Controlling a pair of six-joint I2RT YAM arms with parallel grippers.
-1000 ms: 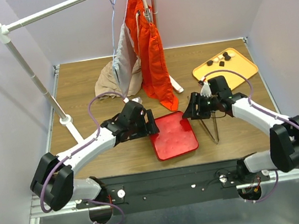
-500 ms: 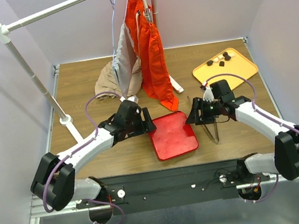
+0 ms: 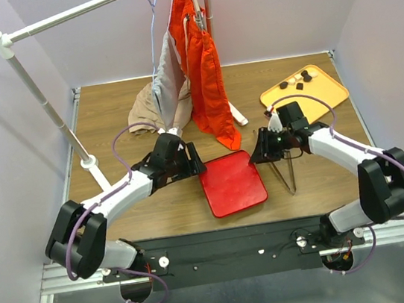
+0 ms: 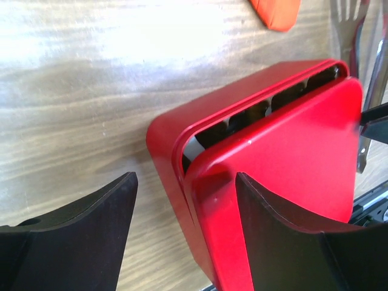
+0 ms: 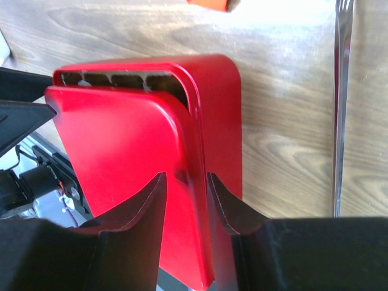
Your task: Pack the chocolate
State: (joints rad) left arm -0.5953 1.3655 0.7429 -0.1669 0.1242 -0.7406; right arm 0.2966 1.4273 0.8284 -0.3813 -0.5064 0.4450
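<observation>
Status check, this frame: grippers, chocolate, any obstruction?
Left gripper open, straddling red lid corner. Right gripper closing on lid edge, lid askew over red box. Some chocolate on yellow tray. Tongs beside box.

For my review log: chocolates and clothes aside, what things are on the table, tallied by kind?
red box: 1
red lid: 1
yellow tray: 1
metal tongs: 1
clothes rack: 1
Total: 5
</observation>
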